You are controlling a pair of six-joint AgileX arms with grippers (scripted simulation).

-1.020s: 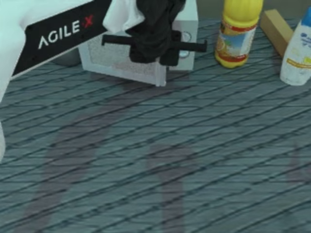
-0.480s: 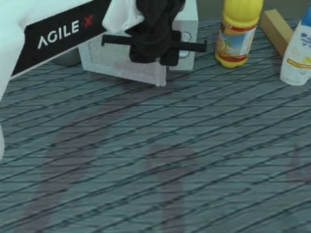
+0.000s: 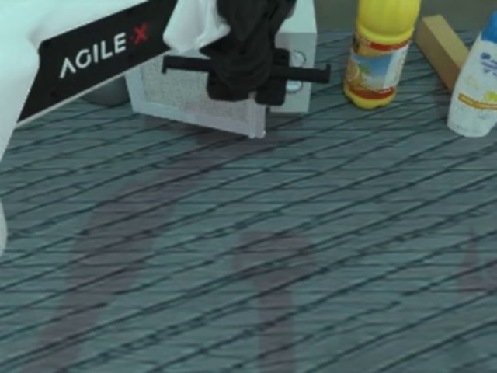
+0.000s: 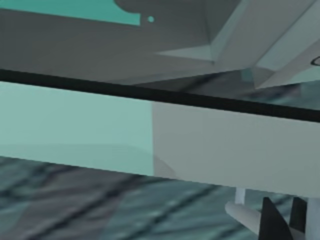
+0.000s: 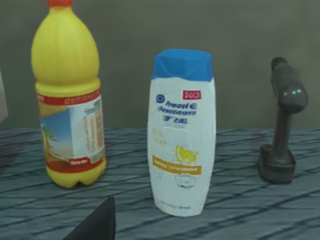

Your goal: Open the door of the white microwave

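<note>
From above, the white microwave [image 3: 299, 35] sits at the surface's [image 3: 256, 256] far edge, left of centre. Its door [image 3: 203, 105] runs left to right, right end swung slightly toward the camera. The left gripper [image 3: 260, 78] hangs over that end; I cannot tell how its jaws stand. The left wrist view shows teal interior.
</note>
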